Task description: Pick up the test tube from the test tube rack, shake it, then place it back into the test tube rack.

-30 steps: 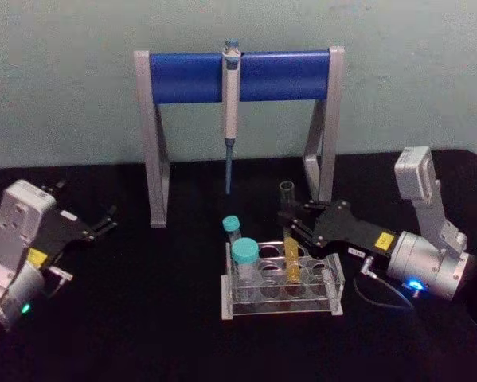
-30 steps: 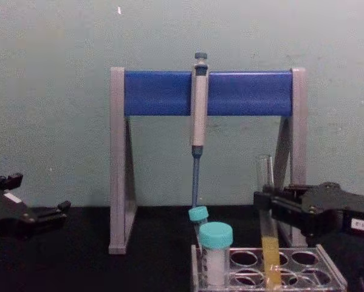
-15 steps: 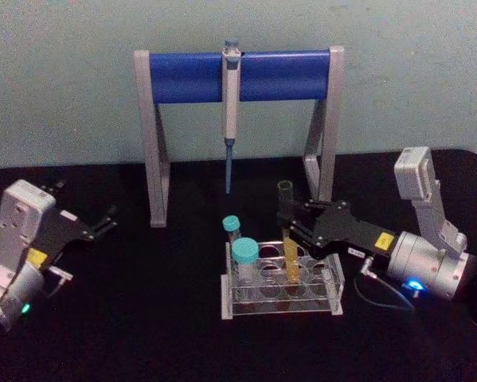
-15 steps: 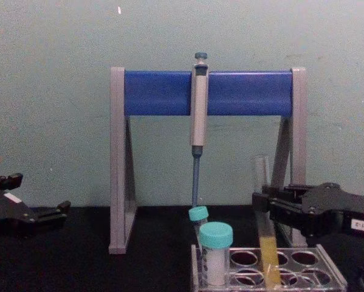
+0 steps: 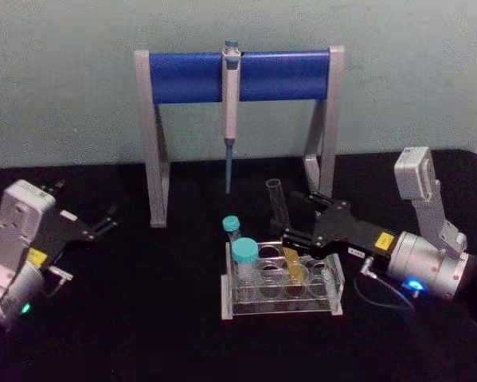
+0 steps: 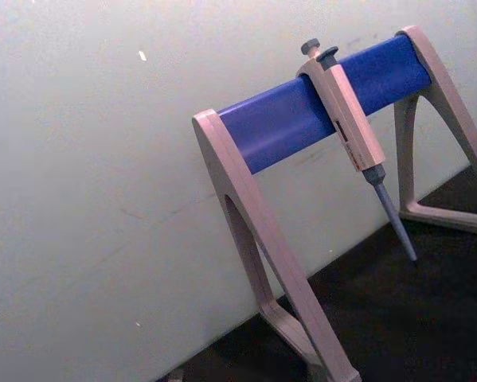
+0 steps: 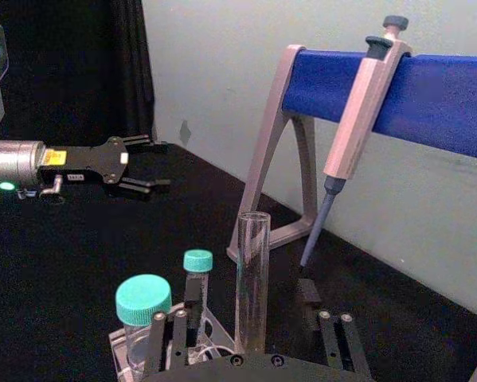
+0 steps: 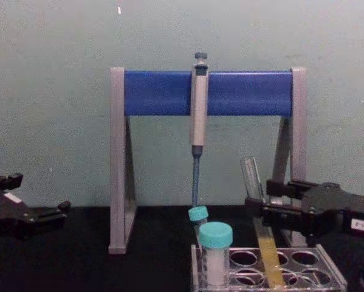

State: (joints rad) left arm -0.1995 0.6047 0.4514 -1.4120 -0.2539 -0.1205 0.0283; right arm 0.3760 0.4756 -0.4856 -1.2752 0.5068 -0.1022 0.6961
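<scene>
Glass test tube (image 5: pixel 280 231) with yellow liquid leans, mouth tipped left, bottom still in a back-row hole of the clear test tube rack (image 5: pixel 283 283). Right gripper (image 5: pixel 290 222), just right of the rack, has its fingers opening at the tube's middle. Left gripper (image 5: pixel 104 223) sits well left of the rack over the black desk (image 5: pixel 142 334), fingers apart. Two teal-capped tubes (image 5: pixel 243 256) stand at the rack's left end; pipette (image 5: pixel 230 111) hangs on the stand (image 5: pixel 238 76) behind the rack.

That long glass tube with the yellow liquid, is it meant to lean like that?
The test tube does look askew: its open top tilts toward the robot's left while its yellow end sits in the test tube rack. The right tool is opening at its middle. Nothing looks spilled or broken.
</scene>
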